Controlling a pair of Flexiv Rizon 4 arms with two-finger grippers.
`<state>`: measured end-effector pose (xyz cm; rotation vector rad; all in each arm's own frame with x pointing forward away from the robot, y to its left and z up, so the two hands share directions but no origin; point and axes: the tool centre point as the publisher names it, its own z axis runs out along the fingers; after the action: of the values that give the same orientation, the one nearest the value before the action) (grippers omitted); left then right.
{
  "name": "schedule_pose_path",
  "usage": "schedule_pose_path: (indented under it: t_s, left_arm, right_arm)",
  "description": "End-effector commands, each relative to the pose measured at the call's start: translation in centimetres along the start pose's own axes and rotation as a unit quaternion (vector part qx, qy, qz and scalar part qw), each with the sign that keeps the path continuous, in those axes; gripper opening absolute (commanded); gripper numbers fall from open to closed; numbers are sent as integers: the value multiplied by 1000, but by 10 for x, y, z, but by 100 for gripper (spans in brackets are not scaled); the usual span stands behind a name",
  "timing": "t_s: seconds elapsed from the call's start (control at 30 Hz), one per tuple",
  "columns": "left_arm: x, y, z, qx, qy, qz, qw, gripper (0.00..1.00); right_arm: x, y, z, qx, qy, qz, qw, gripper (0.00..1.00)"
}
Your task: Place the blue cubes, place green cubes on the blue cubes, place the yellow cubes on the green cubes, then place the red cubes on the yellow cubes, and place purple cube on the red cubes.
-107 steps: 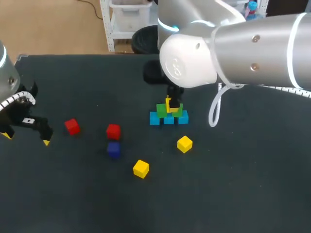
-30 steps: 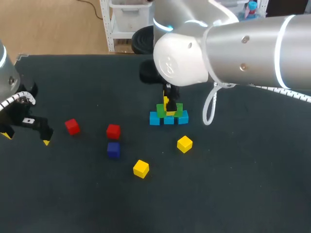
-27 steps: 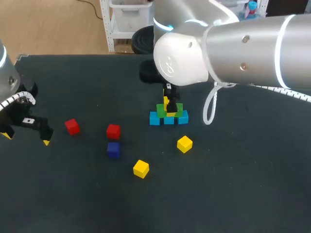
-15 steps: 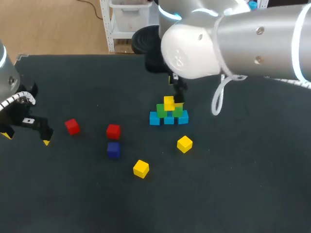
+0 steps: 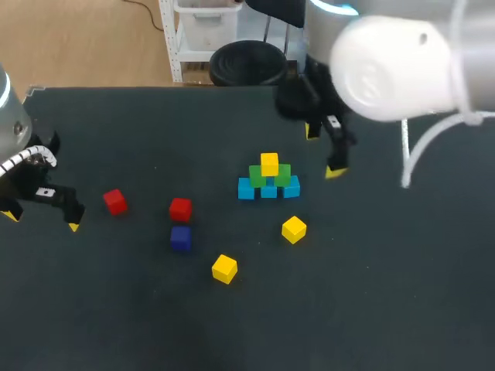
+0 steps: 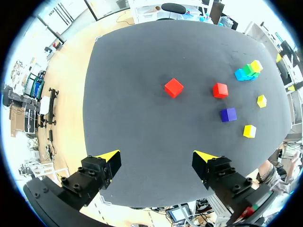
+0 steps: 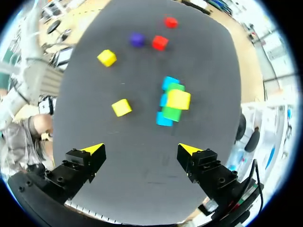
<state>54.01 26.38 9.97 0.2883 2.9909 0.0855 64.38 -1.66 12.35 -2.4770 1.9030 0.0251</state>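
Right tool (image 5: 323, 151), jaws apart, near yellow cube (image 5: 269, 164) atop 2 green cubes (image 5: 282, 175)

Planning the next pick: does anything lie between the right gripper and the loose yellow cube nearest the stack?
Nothing: in the head view, only bare table separates the right gripper from that yellow cube.

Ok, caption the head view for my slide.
Open right claw hangs beside one yellow cube stacked on green cubes over blue cubes.
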Motion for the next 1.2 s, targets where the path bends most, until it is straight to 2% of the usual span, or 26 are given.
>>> schedule_pose_path:
  t_s: [0.03,0.23,0.3,0.33,0.53,0.97,1.2]
  left_arm:
    - [0,1,0,2,0,1,1000,100]
    - [0,1,0,2,0,1,1000,100]
    - [0,1,0,2,0,1,1000,100]
    - [0,1,0,2,0,1,1000,100]
    - [0,1,0,2,0,1,1000,100]
    - [0,1,0,2,0,1,1000,100]
    - [0,1,0,2,0,1,1000,100]
  right_arm:
    - [-2,30,1,39,3,-29,999,100]
    - [-19,47,17,24,-3,-97,995,100]
    - [-26,52,29,12,-6,-113,994,100]
    - [-30,54,37,0,-20,-128,992,100]
    - [-49,55,63,-38,-21,-182,982,100]
    - [-51,51,94,-63,0,-198,978,100]
    - [-48,53,114,-64,-5,-195,979,100]
